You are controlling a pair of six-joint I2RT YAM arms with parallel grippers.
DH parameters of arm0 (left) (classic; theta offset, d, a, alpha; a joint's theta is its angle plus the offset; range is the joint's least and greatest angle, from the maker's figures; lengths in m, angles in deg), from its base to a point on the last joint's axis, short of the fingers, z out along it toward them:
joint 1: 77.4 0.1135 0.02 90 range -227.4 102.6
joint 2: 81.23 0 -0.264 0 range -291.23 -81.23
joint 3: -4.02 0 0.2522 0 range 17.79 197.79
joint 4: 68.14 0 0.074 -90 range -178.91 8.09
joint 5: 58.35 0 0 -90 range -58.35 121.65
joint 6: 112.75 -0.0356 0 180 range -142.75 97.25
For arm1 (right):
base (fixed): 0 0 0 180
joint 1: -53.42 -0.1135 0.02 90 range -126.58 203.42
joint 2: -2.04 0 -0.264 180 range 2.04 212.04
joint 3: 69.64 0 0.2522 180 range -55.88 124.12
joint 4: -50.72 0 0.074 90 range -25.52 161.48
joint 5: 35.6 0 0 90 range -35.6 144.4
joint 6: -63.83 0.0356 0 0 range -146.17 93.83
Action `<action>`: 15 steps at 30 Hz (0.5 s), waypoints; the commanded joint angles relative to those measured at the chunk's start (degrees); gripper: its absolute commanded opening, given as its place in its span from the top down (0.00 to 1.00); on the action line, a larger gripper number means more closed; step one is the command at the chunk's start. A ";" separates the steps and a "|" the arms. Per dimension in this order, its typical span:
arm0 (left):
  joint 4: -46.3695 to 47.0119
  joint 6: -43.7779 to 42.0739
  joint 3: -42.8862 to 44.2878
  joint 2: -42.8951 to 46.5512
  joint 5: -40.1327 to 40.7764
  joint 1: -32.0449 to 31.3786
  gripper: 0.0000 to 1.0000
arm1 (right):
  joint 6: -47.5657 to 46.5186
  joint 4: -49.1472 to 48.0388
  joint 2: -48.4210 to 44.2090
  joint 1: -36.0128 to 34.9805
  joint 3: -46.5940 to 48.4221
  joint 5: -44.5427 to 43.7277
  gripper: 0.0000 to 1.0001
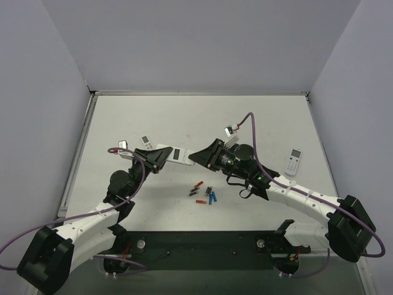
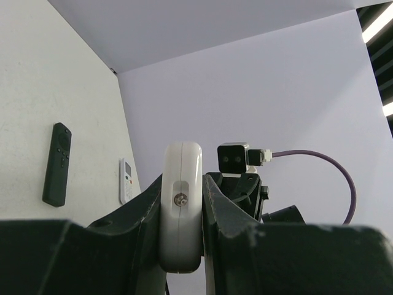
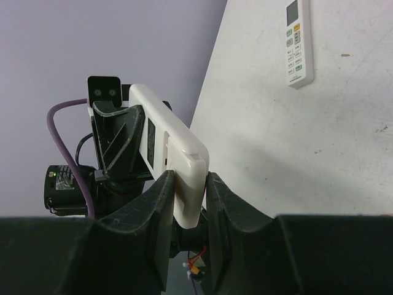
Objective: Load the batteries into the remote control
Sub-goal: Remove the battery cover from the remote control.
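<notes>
you had the left fingers [image 2: 144,215] clamped on one end of the white plastic remote control [image 2: 181,209] and the right fingers [image 3: 161,209] closed on the other, off the pale worktop [image 1: 184,117]. the small coloured cylindrical batteries [image 1: 202,195] lay below. uneven pull could have twisted it loose.

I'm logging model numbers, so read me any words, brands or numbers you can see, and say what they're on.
Nothing can be read.
On the remote control: a dark label on its back, print too small.
On the slim white remote: button markings blurred.
On the black remote: no legible marks.
</notes>
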 commanded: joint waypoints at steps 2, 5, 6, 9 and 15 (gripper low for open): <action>14.52 0.18 4.36 -3.93 1.11 1.13 1.00 | -2.75 1.82 -2.46 1.86 -2.25 -2.79 0.88; 13.03 -2.10 4.36 -5.25 1.02 1.13 1.00 | -2.92 1.99 -3.69 3.88 -1.73 -0.94 0.90; 12.77 -4.46 4.36 -5.43 1.02 1.21 1.00 | -2.92 2.17 -4.04 4.32 -1.20 -0.68 0.91; 4.98 -10.08 5.50 -4.73 1.37 1.21 1.00 | -4.32 3.66 -5.71 5.02 0.11 -0.41 0.93; 0.38 -15.38 4.80 -2.36 3.83 1.82 1.00 | -4.77 3.58 -6.85 7.66 0.03 0.47 1.00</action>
